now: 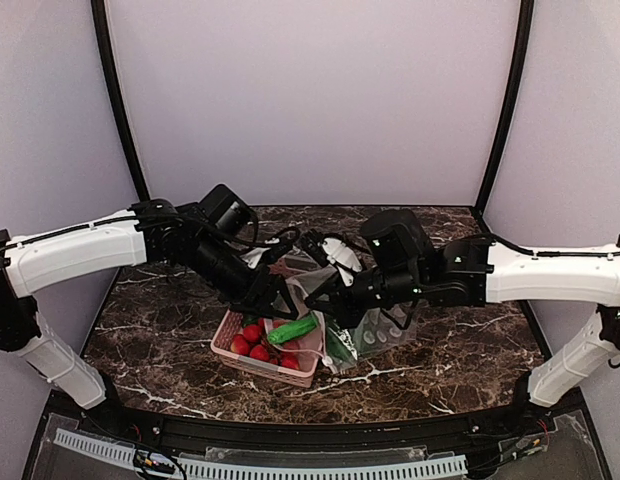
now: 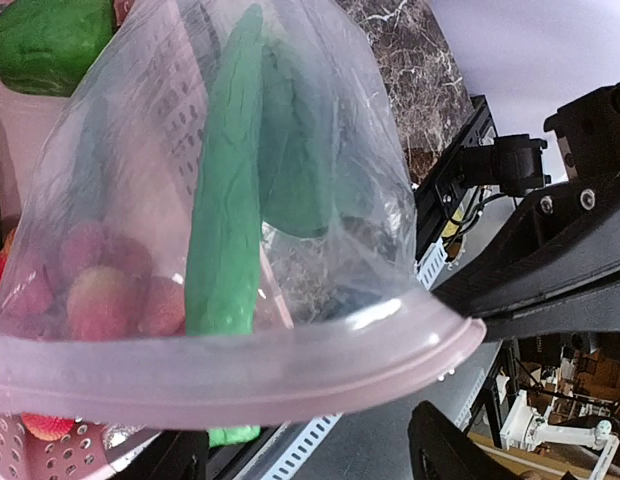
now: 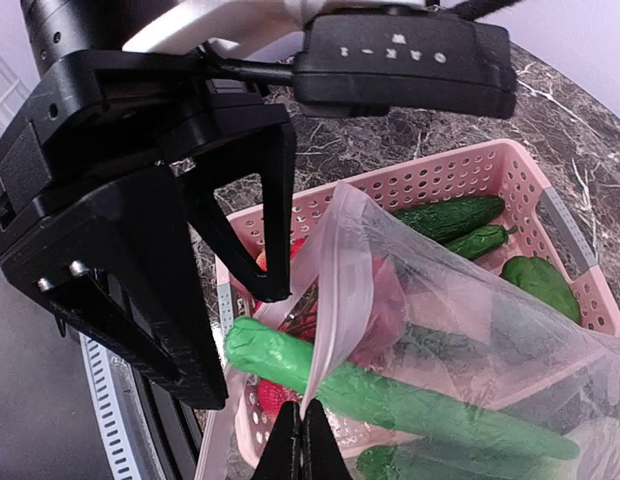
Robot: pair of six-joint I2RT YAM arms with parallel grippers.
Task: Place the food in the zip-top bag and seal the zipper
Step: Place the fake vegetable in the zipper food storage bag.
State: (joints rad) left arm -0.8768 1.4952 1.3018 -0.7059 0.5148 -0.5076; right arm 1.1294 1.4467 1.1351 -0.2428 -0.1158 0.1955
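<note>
**Two arms over one pink basket [image 1: 280, 377] on the marble desk [image 1: 170, 330].**

- **Left gripper:** My left gripper [image 1: 280, 302] is above the basket's near half. Its two fingers are spread and clamp nothing.
- **Right gripper:** My right gripper [image 3: 302, 440] is also above the basket. It is closed, pinching the mouth edge of the one zip-top bag [image 3: 470, 330].
- **Bag:** The bag's mouth is lifted over the basket, and its clear body trails off past the basket's right side. The zipper [image 2: 240, 375] is one pale pink strip running just in front of the left gripper.
- **Food:**
  - One bright-green long piece [image 3: 410, 405] lies across the basket's near half. It is partly in the bag.
  - Two darker cucumber-like pieces [image 3: 450, 217] lie at the far side of the basket.
  - One green pepper [image 3: 538, 287] lies beside them.
- **Other contents:** At least four red berries [image 1: 252, 345] lie in the basket's left part.
</note>
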